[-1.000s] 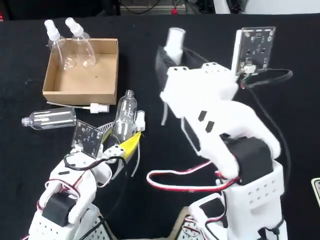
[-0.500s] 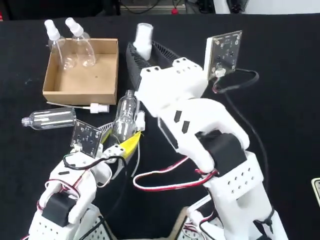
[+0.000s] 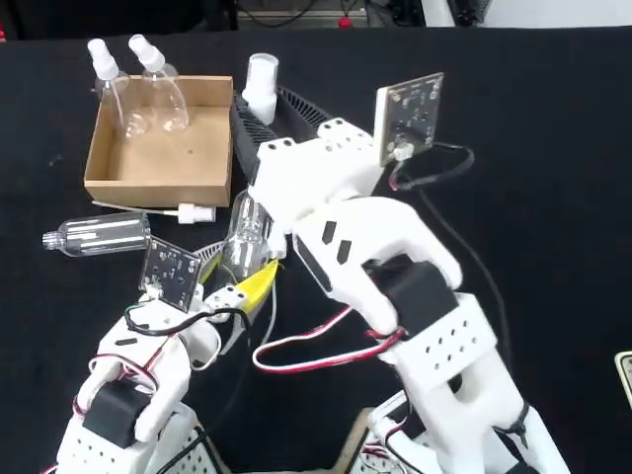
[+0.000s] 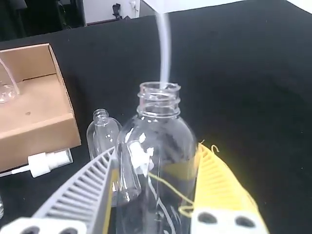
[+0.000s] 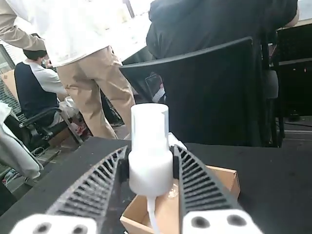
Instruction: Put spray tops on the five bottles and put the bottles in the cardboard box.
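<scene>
My left gripper [image 3: 247, 259] is shut on a clear open-necked bottle [image 3: 245, 227], held upright near the table's middle; the left wrist view has the bottle [image 4: 156, 146] between the grey and yellow fingers. My right gripper [image 3: 259, 103] is shut on a white spray top [image 3: 261, 79] above and just behind that bottle. The spray top [image 5: 148, 161] sits between the ribbed fingers, and its thin tube [image 4: 163, 48] hangs down to the bottle's mouth. The cardboard box [image 3: 109, 163] at the back left holds two capped bottles [image 3: 138, 89].
A capless bottle [image 3: 99, 235] lies on its side left of the held one. A loose spray top [image 3: 190, 211] rests by the box's front wall, another [image 3: 278, 237] beside the held bottle. A further open bottle [image 4: 101, 130] lies behind it.
The right arm has swung left with the spray top, from the table's middle to above the held bottle. The left arm and its bottle have not moved.
</scene>
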You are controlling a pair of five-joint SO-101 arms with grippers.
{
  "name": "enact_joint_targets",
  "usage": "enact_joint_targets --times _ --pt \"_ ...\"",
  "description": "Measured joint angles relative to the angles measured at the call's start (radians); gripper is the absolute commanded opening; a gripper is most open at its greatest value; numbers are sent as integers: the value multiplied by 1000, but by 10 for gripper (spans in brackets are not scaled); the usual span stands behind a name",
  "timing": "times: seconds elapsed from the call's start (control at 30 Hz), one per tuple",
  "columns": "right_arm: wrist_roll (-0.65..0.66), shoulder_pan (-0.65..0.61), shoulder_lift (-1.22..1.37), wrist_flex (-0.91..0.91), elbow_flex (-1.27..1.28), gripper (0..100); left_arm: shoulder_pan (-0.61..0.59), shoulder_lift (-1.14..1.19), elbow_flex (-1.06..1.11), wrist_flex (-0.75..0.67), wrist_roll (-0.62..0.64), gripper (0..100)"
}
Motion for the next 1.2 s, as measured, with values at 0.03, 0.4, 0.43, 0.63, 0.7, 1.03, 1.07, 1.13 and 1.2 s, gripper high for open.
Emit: enact_joint_targets --times 0.03,0.4,0.43,0.63,0.7,1.03,1.07,1.13,1.2 --pt "0 0 0 -15 17 78 0 0 0 0 0 134" --pt "0 -14 -117 37 101 78 0 0 0 0 0 134" --pt "0 -21 -140 54 117 78 0 0 0 0 0 134" --pt "0 -68 -227 75 236 78 2 0 0 0 0 134" --pt "0 -74 -229 75 259 78 2 0 0 0 0 134" --pt "0 -78 -229 75 362 79 2 0 0 0 0 134" --pt "0 -78 -229 75 377 80 2 0 0 0 0 134" --pt "0 -78 -229 75 411 80 2 0 0 0 0 134" --pt "0 -78 -229 75 437 79 2 0 0 0 0 134"
